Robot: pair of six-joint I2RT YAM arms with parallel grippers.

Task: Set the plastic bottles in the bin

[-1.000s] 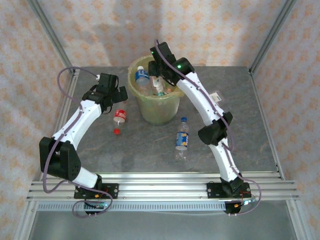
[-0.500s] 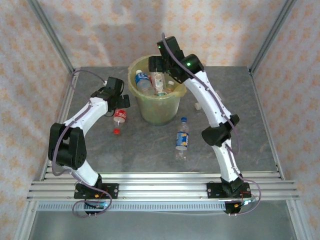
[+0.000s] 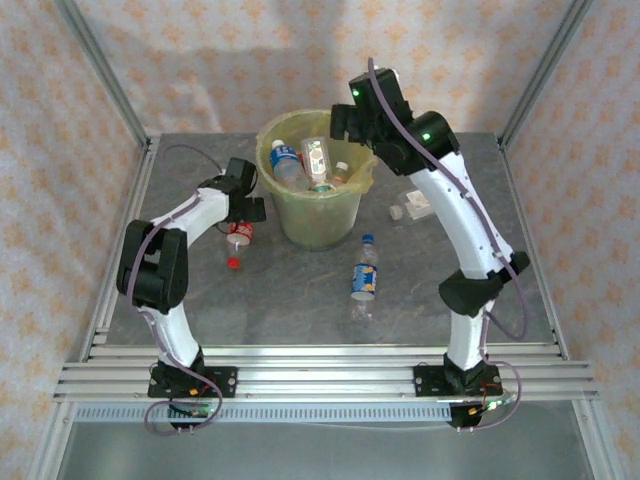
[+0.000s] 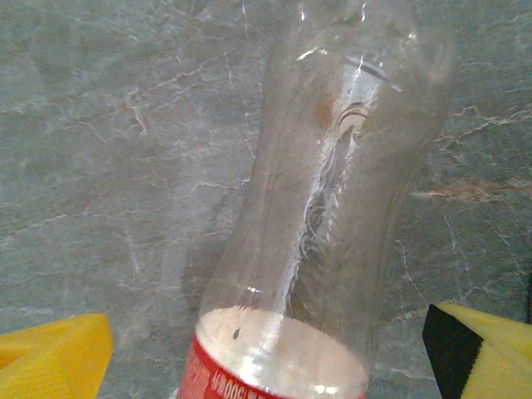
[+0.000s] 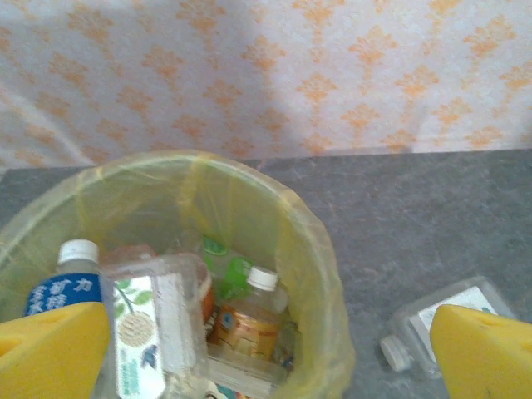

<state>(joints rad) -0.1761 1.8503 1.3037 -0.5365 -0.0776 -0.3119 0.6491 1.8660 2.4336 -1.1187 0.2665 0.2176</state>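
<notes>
The bin (image 3: 300, 225), pale green with a yellow bag, holds several plastic bottles: a blue-labelled one (image 5: 70, 285), a square white-labelled one (image 5: 152, 326) and an orange-labelled one (image 5: 247, 316). My right gripper (image 3: 342, 133) hangs open above the bin's right rim, fingers (image 5: 51, 351) wide apart and empty. Left of the bin, my left gripper (image 3: 243, 212) is down over a clear red-labelled bottle (image 3: 238, 233). In the left wrist view that bottle (image 4: 332, 208) lies between the open yellow fingertips (image 4: 53, 359), which stand apart from it. Another bottle (image 3: 364, 278) with a blue cap lies in front of the bin.
A square clear bottle (image 3: 415, 205) lies on the grey table right of the bin, the same bottle (image 5: 453, 309) at the right of the right wrist view. A red cap (image 3: 232, 263) is on the red-labelled bottle. Frame posts and patterned walls close in the table.
The right gripper opened over the bin and drew back to the right; the square white-labelled bottle now lies in the bin. The left gripper moved right and down over the red-labelled bottle.
</notes>
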